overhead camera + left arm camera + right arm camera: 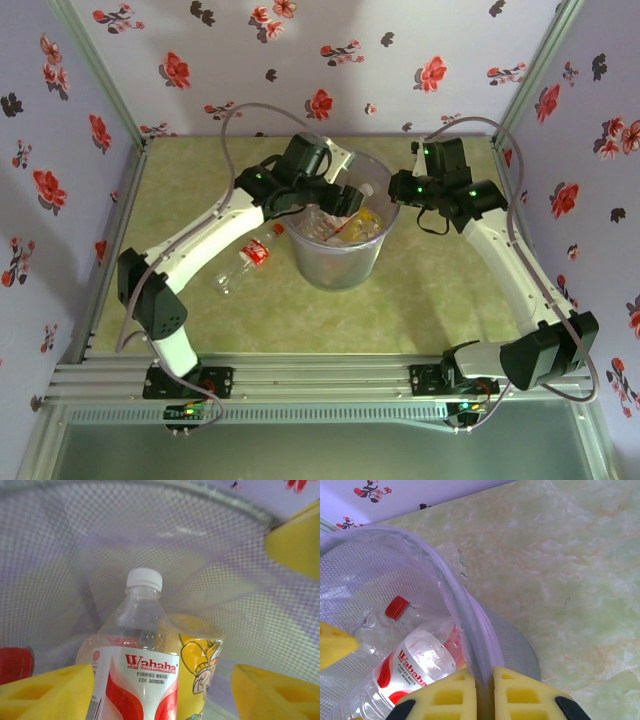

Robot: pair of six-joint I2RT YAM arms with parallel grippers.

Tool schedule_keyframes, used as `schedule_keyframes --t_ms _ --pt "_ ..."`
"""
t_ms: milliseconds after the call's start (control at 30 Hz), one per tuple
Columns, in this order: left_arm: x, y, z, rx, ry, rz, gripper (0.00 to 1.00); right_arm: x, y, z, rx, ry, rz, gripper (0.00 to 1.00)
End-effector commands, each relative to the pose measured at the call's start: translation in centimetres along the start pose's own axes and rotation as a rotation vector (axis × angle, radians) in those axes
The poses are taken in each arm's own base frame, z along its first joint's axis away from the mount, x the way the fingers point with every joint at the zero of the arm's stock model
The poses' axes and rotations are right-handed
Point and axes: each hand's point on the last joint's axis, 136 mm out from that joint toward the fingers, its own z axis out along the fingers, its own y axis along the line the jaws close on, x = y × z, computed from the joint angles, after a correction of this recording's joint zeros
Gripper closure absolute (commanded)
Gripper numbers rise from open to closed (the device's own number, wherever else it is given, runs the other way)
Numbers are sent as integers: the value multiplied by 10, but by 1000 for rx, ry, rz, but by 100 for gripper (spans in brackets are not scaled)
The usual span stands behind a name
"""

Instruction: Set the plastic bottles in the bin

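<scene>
Left pincer (160,690) apart inside bin (465,610), white-capped bottle (142,645) free beside yellow-labelled bottle (200,660); my right pincer (485,690) clamps bin rim. Red-labelled bottle (248,260) not yet binned, toward desk (450,300) left edge.

Reads "Wahaha" in red, with "PURIFIED WATER FOR DRINKING" beneath, on the red-and-white label (142,680) of the white-capped bottle (142,615), and likewise "Wahaha" on the lying bottle (422,660) in the right wrist view.

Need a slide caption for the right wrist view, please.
Right tool pinches the bin by its rim; a red-labelled bottle lies inside.
</scene>
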Motion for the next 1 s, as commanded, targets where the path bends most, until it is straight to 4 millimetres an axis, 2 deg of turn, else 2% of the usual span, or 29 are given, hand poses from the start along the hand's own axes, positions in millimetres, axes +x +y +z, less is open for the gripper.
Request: schedule_keyframes --t_ms 0,133,267,367,567,700,800,967 --pt "-37 -13 -43 29 -133 35 24 29 -10 16 33 114 33 100" --pt "-48 -13 -72 29 -196 35 23 26 -9 13 32 103 31 100" --pt "-43 -3 -102 6 -222 12 23 22 -8 11 36 80 30 100" --pt "-26 16 -123 -39 -217 -23 21 16 -8 8 37 52 30 100" --pt "33 75 -152 -177 -167 -164 15 3 -8 -2 47 -9 22 100" --pt "80 107 -152 -294 -87 -229 5 -3 -11 -8 60 -33 23 100" --pt "115 125 -140 -379 14 -244 2 -7 -15 -13 72 -48 30 100" --pt "152 145 -119 -452 124 -255 0 -11 -29 -27 97 -73 52 100"
